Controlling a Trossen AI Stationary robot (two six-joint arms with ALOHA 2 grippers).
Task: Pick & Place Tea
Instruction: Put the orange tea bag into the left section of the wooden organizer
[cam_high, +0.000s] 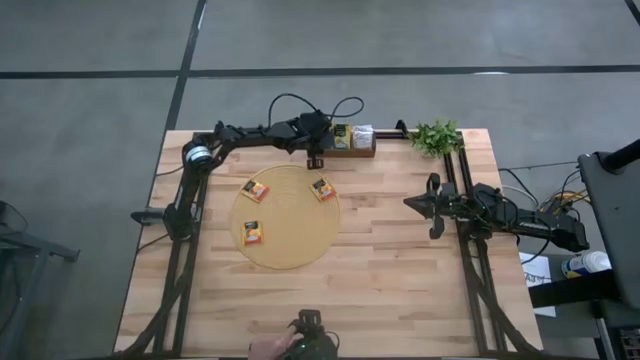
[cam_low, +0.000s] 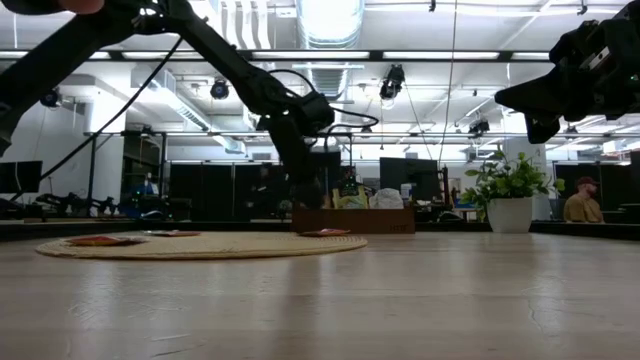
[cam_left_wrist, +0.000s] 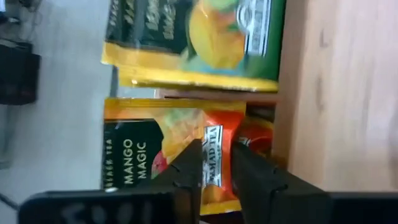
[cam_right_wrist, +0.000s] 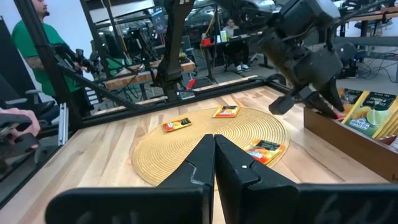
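My left gripper (cam_high: 315, 158) reaches down into the left compartment of the brown wooden tray (cam_high: 372, 148) at the table's far edge. In the left wrist view its fingers (cam_left_wrist: 189, 171) stand a narrow gap apart, right over an orange "Mango Magic" tea sachet (cam_left_wrist: 134, 155) in that compartment. A green-yellow sachet (cam_left_wrist: 193, 37) sits past the divider, and a white one (cam_high: 362, 132) sits farther right. Three orange sachets (cam_high: 255, 189) (cam_high: 323, 188) (cam_high: 253, 232) lie flat on the round tan mat (cam_high: 290, 250). My right gripper (cam_high: 432, 205) is shut and hovers off the mat's right side. My left gripper comes at the orange sachet (cam_left_wrist: 214, 158) in the tray from above, pointing down, with the sachet's printed face showing between and beside the fingers. I cannot tell whether the fingertips touch it.
A potted plant (cam_high: 437, 135) stands at the tray's right end. A person's hand (cam_high: 268, 346) and a dark device (cam_high: 310, 330) sit at the table's near edge. People are in the room beyond (cam_right_wrist: 28, 37). Bare wood lies between the mat and my right arm.
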